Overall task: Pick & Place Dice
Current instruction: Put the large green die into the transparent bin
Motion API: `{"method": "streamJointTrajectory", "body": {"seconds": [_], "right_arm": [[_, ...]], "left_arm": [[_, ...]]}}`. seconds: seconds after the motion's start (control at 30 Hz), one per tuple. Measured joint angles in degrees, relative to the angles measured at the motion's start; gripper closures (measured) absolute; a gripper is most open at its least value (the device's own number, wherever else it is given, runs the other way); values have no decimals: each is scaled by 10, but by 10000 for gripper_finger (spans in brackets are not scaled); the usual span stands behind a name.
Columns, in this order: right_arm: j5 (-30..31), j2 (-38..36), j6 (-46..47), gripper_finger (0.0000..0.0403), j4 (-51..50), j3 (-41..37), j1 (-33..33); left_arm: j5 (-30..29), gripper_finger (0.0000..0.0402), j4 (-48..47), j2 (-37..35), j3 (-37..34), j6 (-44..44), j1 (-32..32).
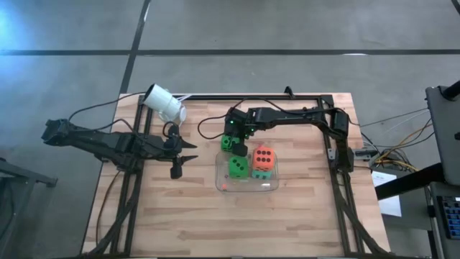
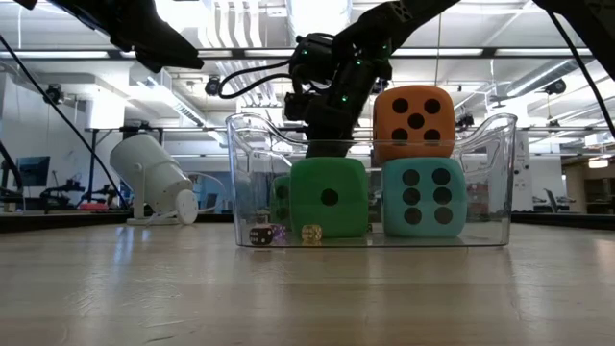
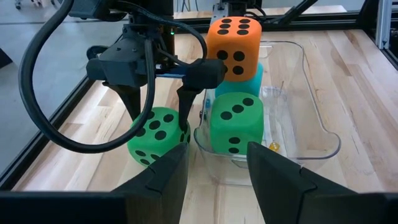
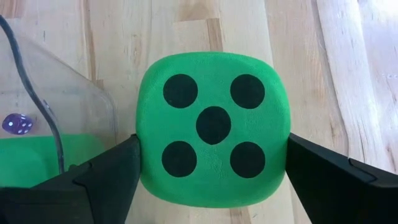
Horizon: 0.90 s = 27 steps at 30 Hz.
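Note:
A bright green die (image 4: 212,127), five pips up, rests on the table just outside the far left corner of the clear tray (image 1: 248,188). My right gripper (image 4: 212,162) comes down over it, one finger on each side. Inside the tray stand a second green die (image 1: 238,167) and an orange die (image 1: 263,156), which is stacked on a teal die (image 2: 423,197). My left gripper (image 3: 217,165) hovers open and empty left of the tray, above the table. My right gripper comes at the green die from above, slanting down, with its fingers (image 4: 118,168) right beside two opposite side faces (image 4: 142,149) of the die. They most likely touch it. The die sits flat on the table.
A white cylindrical camera (image 1: 164,103) lies at the table's far left. Small loose dice (image 2: 259,234) lie on the tray's floor. A black frame rail (image 1: 287,97) runs along the far edge. Bare wood lies near the front edge.

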Motion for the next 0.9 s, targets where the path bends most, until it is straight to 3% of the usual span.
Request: {"method": "streamJointTrajectory", "body": {"seconds": [0.9], "right_arm": [[-1, 0, 0, 53, 0, 0, 0]], "left_arm": [[0, 231, 13, 0, 0, -26, 0]]}}
